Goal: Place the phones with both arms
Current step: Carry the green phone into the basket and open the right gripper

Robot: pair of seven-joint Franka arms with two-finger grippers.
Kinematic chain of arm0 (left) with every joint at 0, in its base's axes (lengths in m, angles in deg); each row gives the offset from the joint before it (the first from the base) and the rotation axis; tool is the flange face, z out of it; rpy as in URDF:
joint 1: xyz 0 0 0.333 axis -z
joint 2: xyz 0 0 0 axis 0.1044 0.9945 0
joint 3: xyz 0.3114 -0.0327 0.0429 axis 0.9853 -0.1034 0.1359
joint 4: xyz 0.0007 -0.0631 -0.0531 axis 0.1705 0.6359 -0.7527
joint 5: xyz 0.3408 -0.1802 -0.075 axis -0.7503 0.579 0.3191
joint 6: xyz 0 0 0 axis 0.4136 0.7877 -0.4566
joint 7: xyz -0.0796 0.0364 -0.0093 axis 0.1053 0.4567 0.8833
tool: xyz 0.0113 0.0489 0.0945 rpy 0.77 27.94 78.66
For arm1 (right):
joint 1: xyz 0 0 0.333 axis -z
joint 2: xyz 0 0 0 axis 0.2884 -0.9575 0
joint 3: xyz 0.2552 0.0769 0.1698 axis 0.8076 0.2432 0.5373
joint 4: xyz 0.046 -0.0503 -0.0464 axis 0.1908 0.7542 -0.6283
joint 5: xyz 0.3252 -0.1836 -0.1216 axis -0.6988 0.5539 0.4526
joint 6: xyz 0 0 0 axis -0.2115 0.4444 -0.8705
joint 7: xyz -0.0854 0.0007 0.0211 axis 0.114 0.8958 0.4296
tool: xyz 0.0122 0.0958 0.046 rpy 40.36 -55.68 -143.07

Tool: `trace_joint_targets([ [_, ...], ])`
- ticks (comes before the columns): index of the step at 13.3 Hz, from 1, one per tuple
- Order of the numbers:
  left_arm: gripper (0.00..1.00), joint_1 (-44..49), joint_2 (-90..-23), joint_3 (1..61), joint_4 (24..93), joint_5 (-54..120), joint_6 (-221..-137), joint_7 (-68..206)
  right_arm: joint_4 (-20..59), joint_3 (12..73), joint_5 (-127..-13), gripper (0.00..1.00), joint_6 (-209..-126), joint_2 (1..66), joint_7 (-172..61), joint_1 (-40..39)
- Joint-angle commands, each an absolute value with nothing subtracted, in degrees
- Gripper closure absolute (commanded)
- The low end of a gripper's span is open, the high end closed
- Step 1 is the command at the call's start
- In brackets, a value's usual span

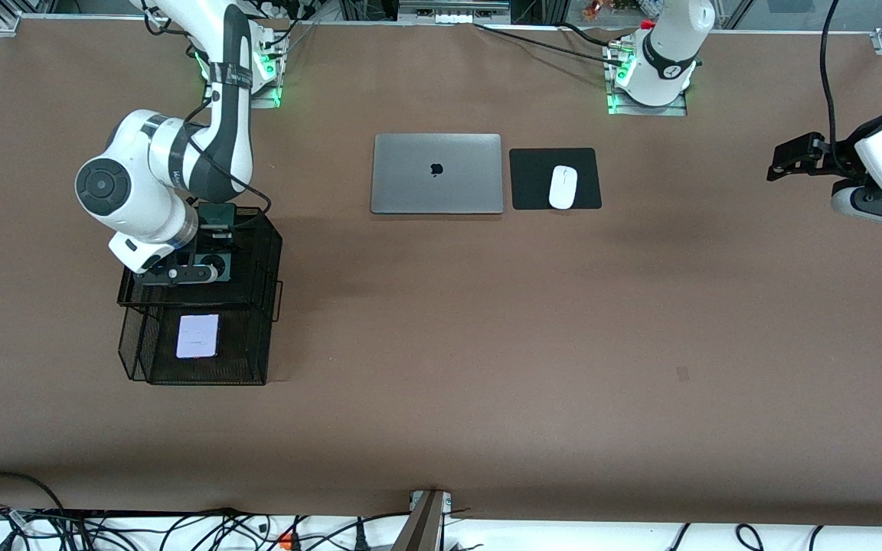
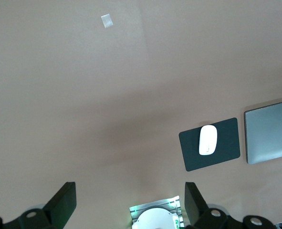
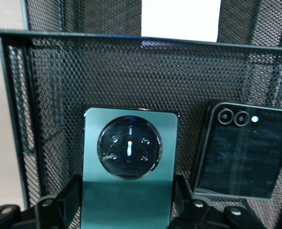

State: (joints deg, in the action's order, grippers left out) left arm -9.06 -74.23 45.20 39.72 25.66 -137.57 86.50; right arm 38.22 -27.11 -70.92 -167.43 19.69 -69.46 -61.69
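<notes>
three phones are all at the black mesh basket (image 1: 269, 252) now. the dark green phone (image 3: 129, 183) is pinched by its long edges in the right claw (image 3: 126, 202), hanging over the basket's upper tier and not yet let go. the black flip phone (image 3: 243, 150) already lies on that tier's mesh just beside it. the pale lilac phone (image 1: 197, 336) lies flat in the lower tray, nearer the front camera. by my reading two of three are placed and the third only needs lowering and releasing — the job is nearly done.

the left claw (image 1: 787, 159) hangs wide and empty over bare bench (image 1: 487, 344) at the left arm's end; that arm waits. the closed laptop (image 1: 437, 174) and the mouse (image 1: 563, 187) on its black pad (image 1: 533, 180) sit mid-bench, well apart from the basket.
</notes>
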Motion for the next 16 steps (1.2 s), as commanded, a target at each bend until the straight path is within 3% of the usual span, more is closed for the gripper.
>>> trace_joint_targets([
  [1, 0.00, -9.51, -74.55, 44.96, 39.43, 25.54, -136.76, 86.21, 39.66, -27.96, -74.95, 0.85, -168.71, 21.12, -70.59, -62.78],
  [3, 0.00, -9.51, -74.55, 44.96, 39.43, 25.45, -136.76, 86.21, 39.40, -27.87, -75.48, 0.00, -168.97, 20.85, -69.81, -62.61],
  [6, 0.00, -9.51, -74.55, 44.96, 39.43, 25.45, -136.76, 86.21, 38.61, -28.05, -75.65, 0.00, -168.80, 20.85, -69.72, -62.26],
  [9, 0.00, -9.51, -74.72, 44.96, 39.34, 25.45, -136.76, 86.21, 33.01, -28.49, -75.31, 0.00, -167.23, 20.85, -69.89, -59.11],
  [12, 0.00, -9.51, -74.55, 44.96, 39.34, 25.45, -136.93, 86.21, 23.00, -27.87, -74.95, 0.00, -158.19, 19.72, -69.98, -51.64],
  [16, 0.00, -9.51, -74.19, 44.87, 39.51, 25.45, -137.29, 86.29, 5.70, -27.43, -75.04, 0.00, -139.06, 18.22, -70.07, -38.65],
])
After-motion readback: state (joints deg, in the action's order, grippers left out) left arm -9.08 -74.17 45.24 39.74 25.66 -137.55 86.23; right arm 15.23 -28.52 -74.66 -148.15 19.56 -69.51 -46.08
